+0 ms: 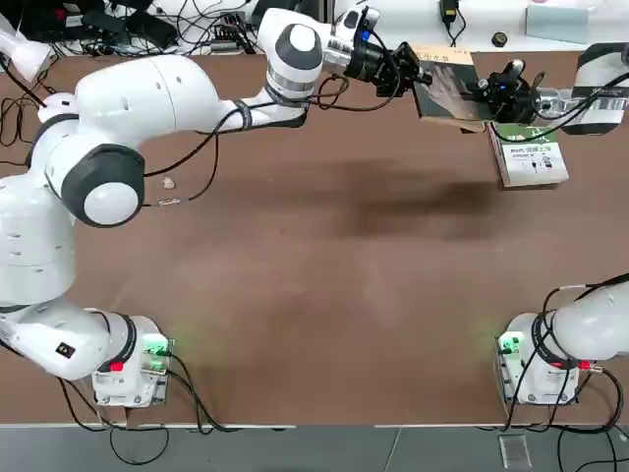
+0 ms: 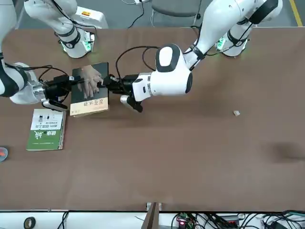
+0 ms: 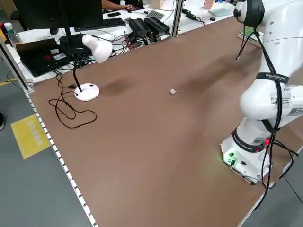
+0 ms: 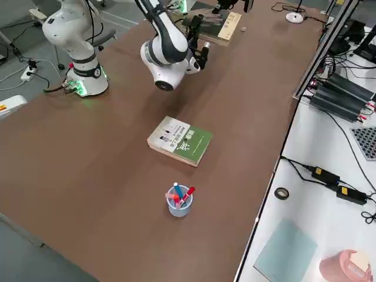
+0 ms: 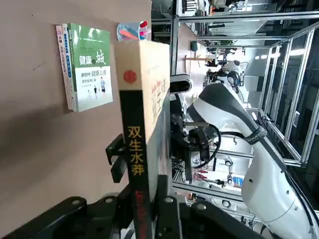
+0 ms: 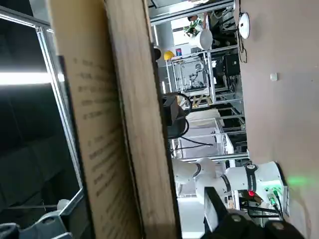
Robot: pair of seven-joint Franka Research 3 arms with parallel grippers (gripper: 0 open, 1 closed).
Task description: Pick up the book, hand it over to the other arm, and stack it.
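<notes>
The book, dark grey with a pale hand picture and a tan band, hangs above the table's far right part, nearly flat. My left gripper is shut on its spine side; in the left wrist view the spine stands clamped between the fingers. Opposite it, my right gripper straddles the other edge, open, with a gap beside one finger. From the front, the book spans between the left gripper and the right gripper.
A green-and-white book lies flat on the table just nearer the robot than the held book, also seen from the right side. A cup of pens stands beyond it. A small pale scrap lies at left; a desk lamp stands on the table near its edge.
</notes>
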